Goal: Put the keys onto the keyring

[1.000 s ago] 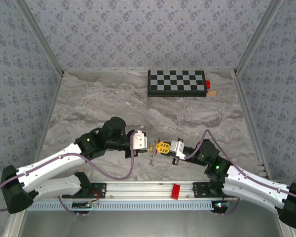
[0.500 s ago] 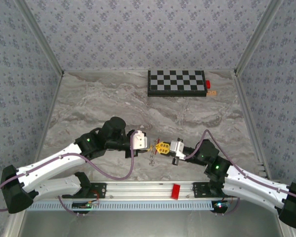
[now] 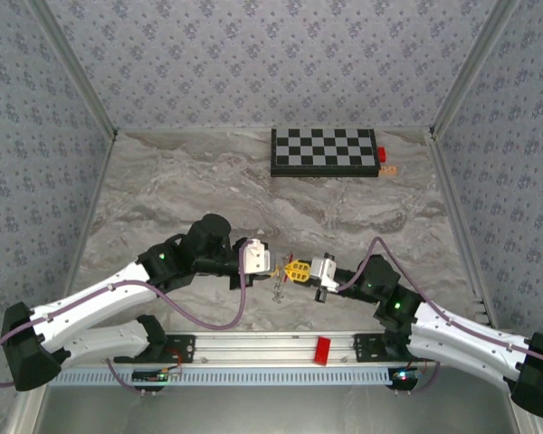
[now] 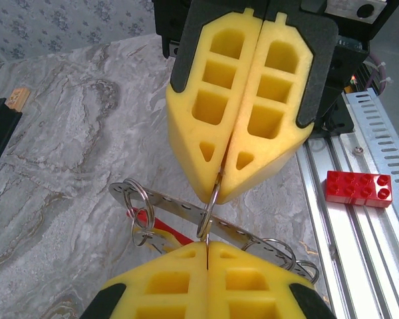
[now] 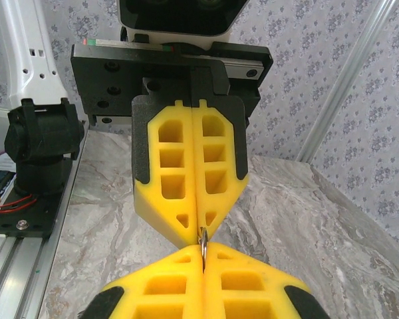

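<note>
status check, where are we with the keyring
Left gripper and right gripper shut, tip to tip, both pinching keyring. Keys right at it, threading unclear. Nothing in the way.

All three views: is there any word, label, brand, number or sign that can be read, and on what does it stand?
No text can be read.
checkerboard: black and white squares only, no characters.
red block: studs too small to show a brand.
tan tag beside the board: too small to read.
keyring: no engraving can be made out.
</note>
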Controlling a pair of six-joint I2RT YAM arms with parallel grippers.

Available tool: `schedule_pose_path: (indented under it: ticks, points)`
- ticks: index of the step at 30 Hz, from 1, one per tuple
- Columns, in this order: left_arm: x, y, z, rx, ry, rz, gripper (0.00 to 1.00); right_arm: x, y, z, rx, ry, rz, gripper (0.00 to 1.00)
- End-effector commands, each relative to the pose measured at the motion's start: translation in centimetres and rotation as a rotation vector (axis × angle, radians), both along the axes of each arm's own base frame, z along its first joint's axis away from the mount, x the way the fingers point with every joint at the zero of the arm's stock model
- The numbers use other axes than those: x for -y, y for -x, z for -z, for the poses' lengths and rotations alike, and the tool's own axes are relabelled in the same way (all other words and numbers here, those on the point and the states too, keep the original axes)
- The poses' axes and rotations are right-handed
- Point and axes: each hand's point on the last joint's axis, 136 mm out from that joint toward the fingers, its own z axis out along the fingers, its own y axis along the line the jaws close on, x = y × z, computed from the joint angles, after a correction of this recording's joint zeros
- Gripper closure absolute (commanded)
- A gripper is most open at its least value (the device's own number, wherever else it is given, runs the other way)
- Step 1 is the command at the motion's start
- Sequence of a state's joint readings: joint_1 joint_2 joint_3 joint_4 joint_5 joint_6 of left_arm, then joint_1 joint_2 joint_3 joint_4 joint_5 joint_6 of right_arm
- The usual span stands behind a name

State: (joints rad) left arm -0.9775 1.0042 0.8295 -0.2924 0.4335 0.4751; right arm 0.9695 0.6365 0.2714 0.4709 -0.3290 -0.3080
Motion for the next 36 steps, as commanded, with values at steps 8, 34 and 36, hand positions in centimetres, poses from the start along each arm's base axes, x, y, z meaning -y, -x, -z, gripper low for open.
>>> schedule_pose_path:
  ticks: [8,34,36]
  points:
    - [0.2,0.2,-0.9,0.021,0.018,0.018,1.00,0.4,0.6,-1.3,0.040,-0.039,-0.014,1.00]
    - [0.2,0.2,-1.2,0.024,0.028,0.020,1.00,-0.2,0.5,-0.4,0.015,0.000,-0.026,1.00]
    - [0.2,0.3,-1.3,0.024,0.028,0.021,1.00,-0.3,0.4,-0.3,0.012,0.004,-0.025,1.00]
